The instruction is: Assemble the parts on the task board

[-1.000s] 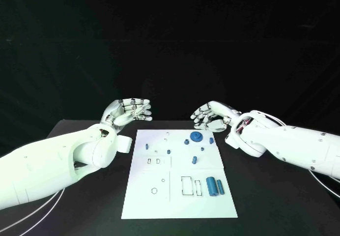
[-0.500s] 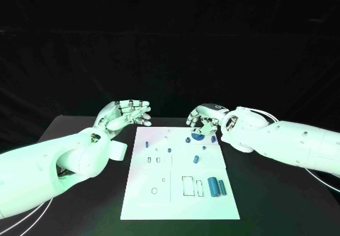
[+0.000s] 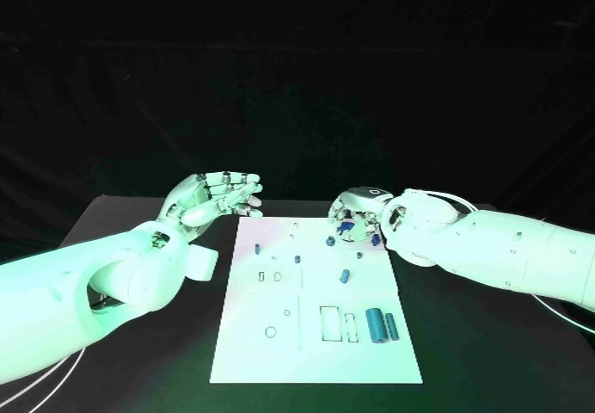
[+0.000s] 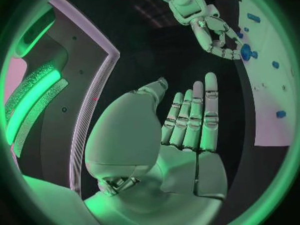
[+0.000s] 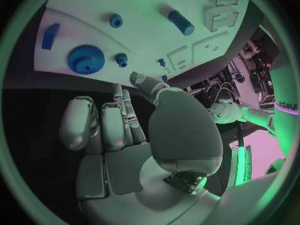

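The white task board [image 3: 310,344] lies in the middle of the table. A blue gear [image 5: 86,59] sits near its far right corner, with small blue pegs [image 5: 121,59] beside it. My right hand [image 3: 357,215] hovers over that corner with its fingertips [image 4: 220,49] close to the gear [image 4: 245,51]; nothing is in its grasp. My left hand [image 3: 221,196] is raised beyond the board's far left corner, its fingers [image 4: 190,117] straight and side by side, holding nothing. Two blue cylinders [image 3: 381,326] lie at the board's near right.
More small blue parts [image 3: 344,276] are scattered across the board's far half, one of them a short blue cylinder [image 5: 180,22]. Rectangular slots [image 3: 330,324] and small holes [image 3: 271,331] mark the near half. Black table [image 3: 149,361] flanks the board on both sides.
My right hand has come down and turned over the board's far right corner, close to the blue gear. The left hand has stayed almost where it was.
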